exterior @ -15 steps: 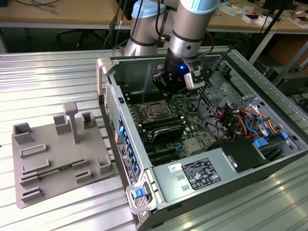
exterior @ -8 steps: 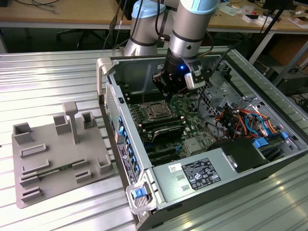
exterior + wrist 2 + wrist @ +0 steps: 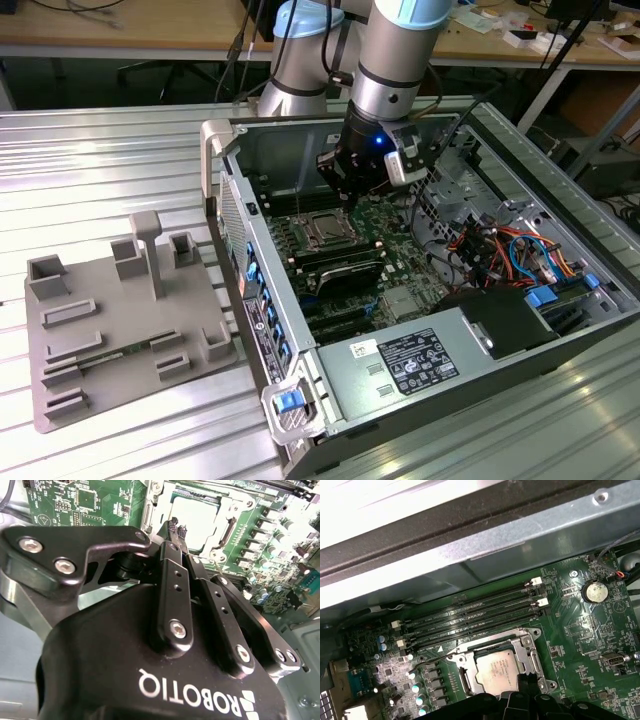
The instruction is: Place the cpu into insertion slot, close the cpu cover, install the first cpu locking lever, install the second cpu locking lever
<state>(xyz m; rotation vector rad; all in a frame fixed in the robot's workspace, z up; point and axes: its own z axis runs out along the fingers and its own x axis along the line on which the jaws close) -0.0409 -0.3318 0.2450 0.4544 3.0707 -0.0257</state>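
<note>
Hand (image 3: 176, 529): fingers closed together, hovering over the board (image 3: 580, 645).
Cpu (image 3: 494, 671): lying flat just beneath the hand.
Cover (image 3: 530, 652): down, framing the cpu.

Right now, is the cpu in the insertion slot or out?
In: the cpu lies flat inside the insertion slot, silvery top up.

Silvery cpu (image 3: 495, 672) framed by cpu cover (image 3: 527, 654)
</note>
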